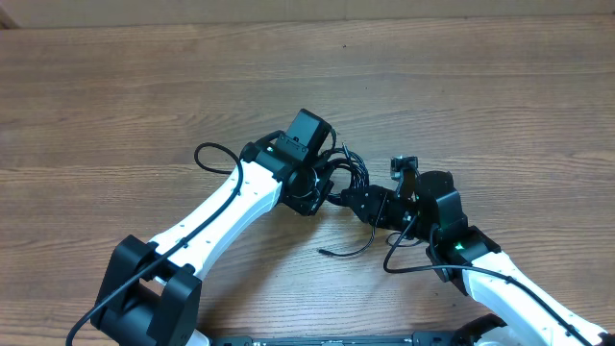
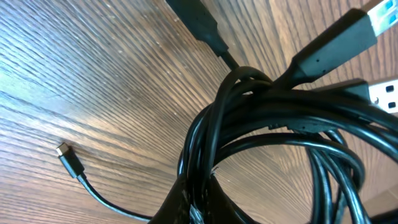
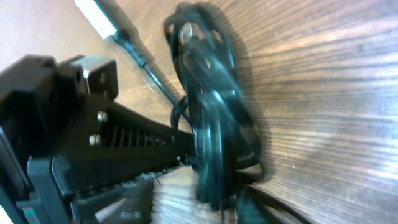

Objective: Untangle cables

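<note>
The cables [image 1: 348,169] are a tangled bundle of thin black cords at the table's middle, between my two grippers. My left gripper [image 1: 315,190] is shut beside the bundle; in the left wrist view its fingers [image 2: 200,202] are close to the looped cables [image 2: 273,118]. Silver-tipped plugs [image 2: 380,18] stick out at the upper right. A small plug end [image 2: 64,153] lies loose on the wood. My right gripper [image 1: 373,204] grips the bundle from the right; in the blurred right wrist view its jaws [image 3: 219,200] close on the cables [image 3: 211,118].
A loose cable tail [image 1: 344,252] curls on the table in front of the grippers. The thicker arm wires [image 1: 213,154] loop beside the left arm. The left gripper's black body [image 3: 62,124] fills the left of the right wrist view. The wooden table [image 1: 115,86] extends all around.
</note>
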